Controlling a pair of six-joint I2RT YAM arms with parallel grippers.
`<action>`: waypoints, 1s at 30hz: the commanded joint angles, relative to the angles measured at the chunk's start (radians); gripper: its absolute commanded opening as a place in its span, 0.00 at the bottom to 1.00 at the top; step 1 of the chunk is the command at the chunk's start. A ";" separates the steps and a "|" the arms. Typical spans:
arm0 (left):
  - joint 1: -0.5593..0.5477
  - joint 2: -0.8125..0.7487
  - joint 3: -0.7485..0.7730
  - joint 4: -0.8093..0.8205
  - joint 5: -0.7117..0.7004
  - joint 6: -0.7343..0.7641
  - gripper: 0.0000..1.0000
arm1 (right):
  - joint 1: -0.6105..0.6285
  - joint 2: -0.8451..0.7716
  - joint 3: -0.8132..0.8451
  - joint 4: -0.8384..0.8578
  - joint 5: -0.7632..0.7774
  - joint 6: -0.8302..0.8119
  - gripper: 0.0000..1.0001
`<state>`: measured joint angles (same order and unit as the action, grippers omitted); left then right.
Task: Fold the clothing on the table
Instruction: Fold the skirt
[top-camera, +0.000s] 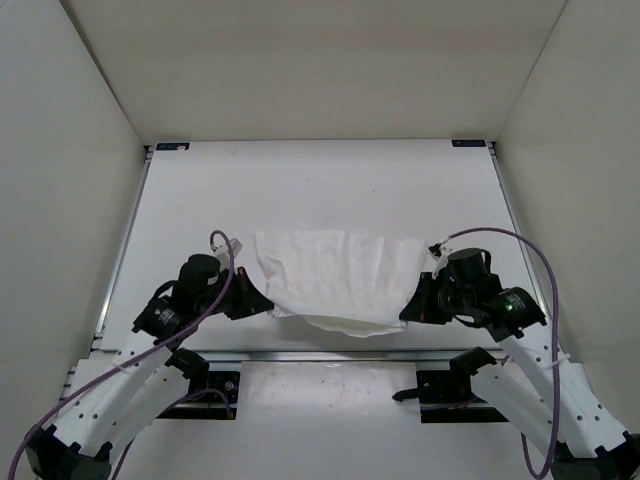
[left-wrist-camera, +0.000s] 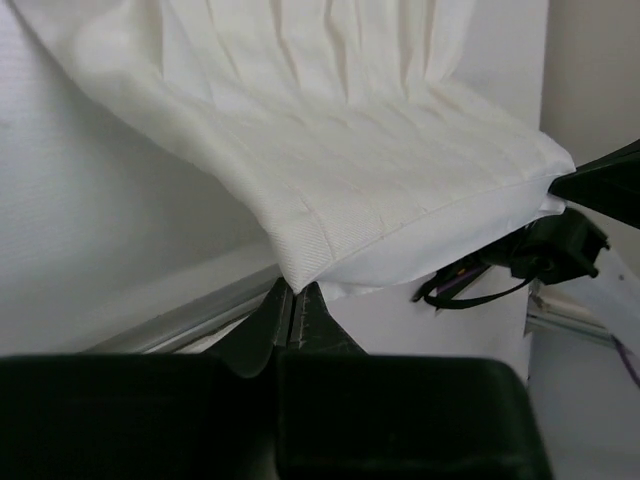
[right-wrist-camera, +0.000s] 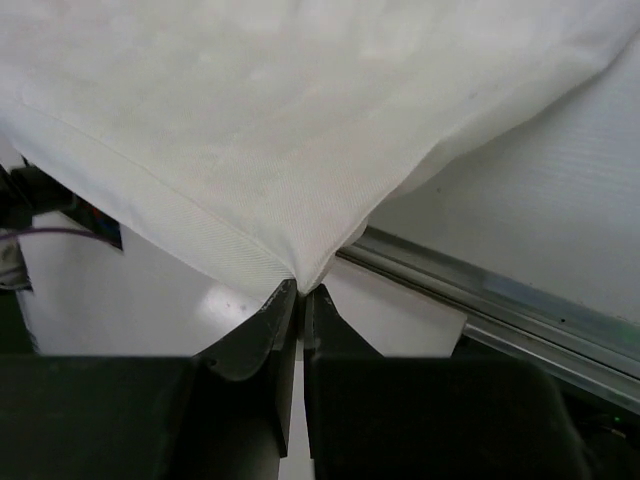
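The clothing is a thin white garment spread near the front of the table, its near edge lifted and sagging between the two arms. My left gripper is shut on the near left corner of the clothing, pinched at the fingertips. My right gripper is shut on the near right corner of the clothing, the hem caught between its fingertips. The far part still rests on the table.
The metal rail runs along the table's front edge just under the lifted cloth. White walls enclose the table on the left, right and back. Purple cables loop over both arms.
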<state>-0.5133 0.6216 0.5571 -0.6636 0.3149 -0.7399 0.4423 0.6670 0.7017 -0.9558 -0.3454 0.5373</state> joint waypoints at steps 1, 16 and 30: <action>0.068 0.070 0.101 0.007 0.013 0.031 0.00 | -0.111 0.075 0.119 -0.078 -0.047 -0.097 0.00; 0.320 0.885 0.506 0.363 0.150 0.083 0.01 | -0.385 0.927 0.635 0.190 -0.084 -0.220 0.00; 0.389 1.106 0.592 0.475 0.284 0.068 0.56 | -0.361 1.097 0.770 0.325 0.063 -0.136 0.61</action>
<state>-0.0986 1.8755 1.2354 -0.2115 0.5713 -0.7029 0.0669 1.8992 1.5997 -0.6777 -0.3122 0.3679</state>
